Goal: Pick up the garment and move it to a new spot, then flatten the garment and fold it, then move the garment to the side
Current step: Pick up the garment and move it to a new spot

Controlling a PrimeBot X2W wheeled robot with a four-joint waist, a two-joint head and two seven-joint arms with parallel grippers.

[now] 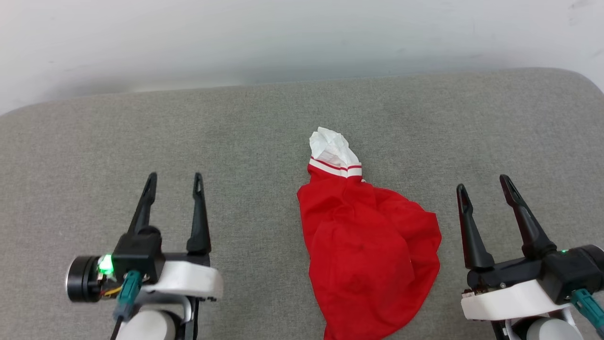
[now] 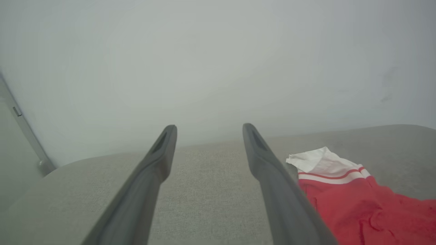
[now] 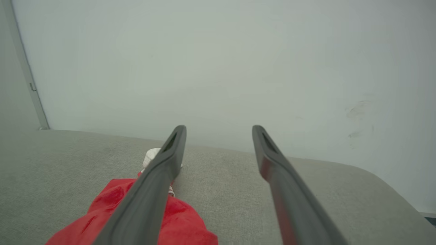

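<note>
Head view showed the garment (image 1: 370, 250) crumpled on the grey cushion (image 1: 236, 132) between our empty left gripper (image 1: 173, 182) and right gripper (image 1: 483, 186), jaws apart. Soft, light, floppy, we judged; pinch the striped cuff (image 1: 336, 167).

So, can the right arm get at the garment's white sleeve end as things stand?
Probably yes. The right gripper is open and empty beside the garment, bare grey surface lies between them, and nothing covers the white sleeve; it would need to reach forward and leftward.
</note>
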